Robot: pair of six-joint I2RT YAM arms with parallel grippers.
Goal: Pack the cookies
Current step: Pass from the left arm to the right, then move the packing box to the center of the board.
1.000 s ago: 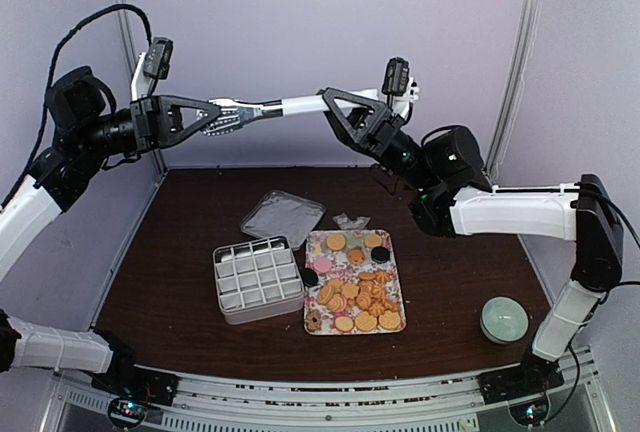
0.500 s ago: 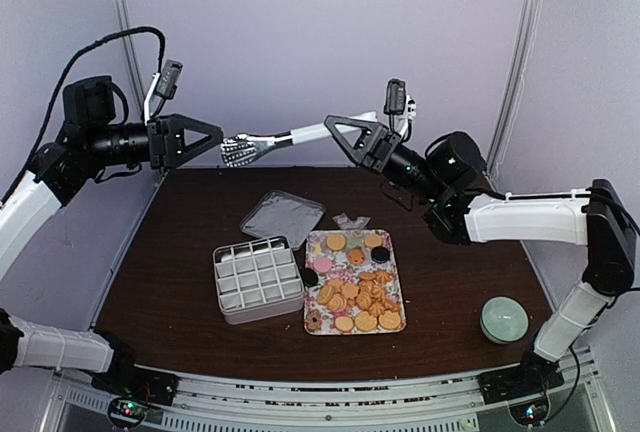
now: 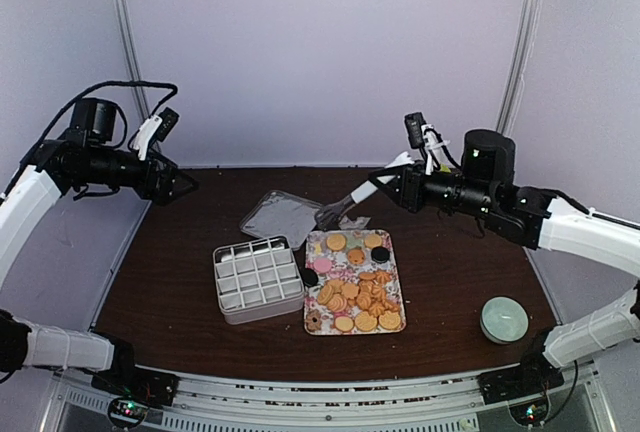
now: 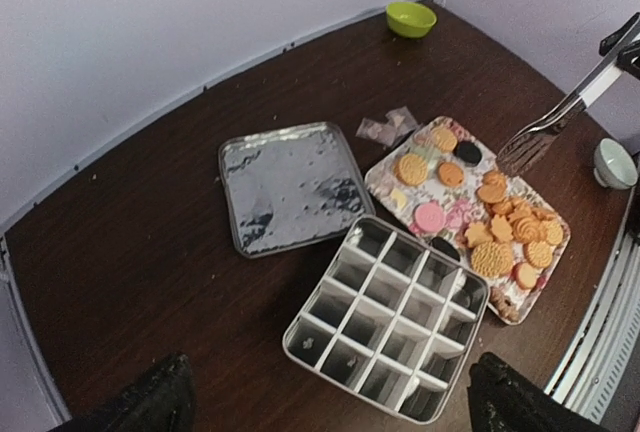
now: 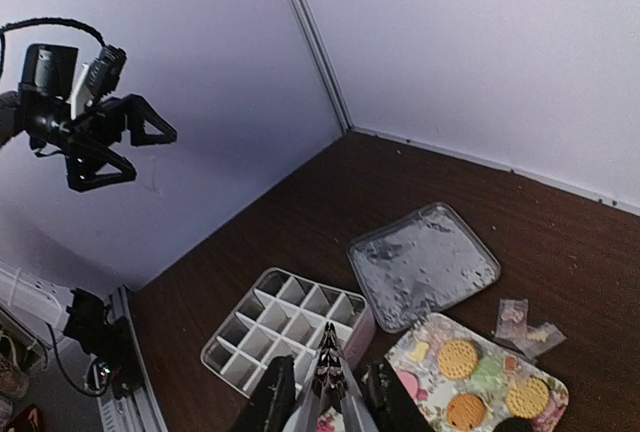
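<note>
Packing looked unstarted in the top view: the cookies [image 3: 355, 287] lay on the floral tray [image 3: 313, 240] at centre, and the divided tin [image 3: 258, 277] left of it was empty. The left end effector [image 3: 182, 187] hovered at upper left. The right end effector [image 3: 398, 185] held metal tongs [image 3: 345, 207] over the tray's top edge.

In the left wrist view, the fingers [image 4: 150, 402] were spread wide with nothing between them.

In the right wrist view, the jaws pinched the tongs at bottom centre.

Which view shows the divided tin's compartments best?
Left wrist: the divided tin sits close and whole, every compartment open to view. Top external shows it whole but smaller; right wrist shows it with the tongs overlapping its near edge.
</note>
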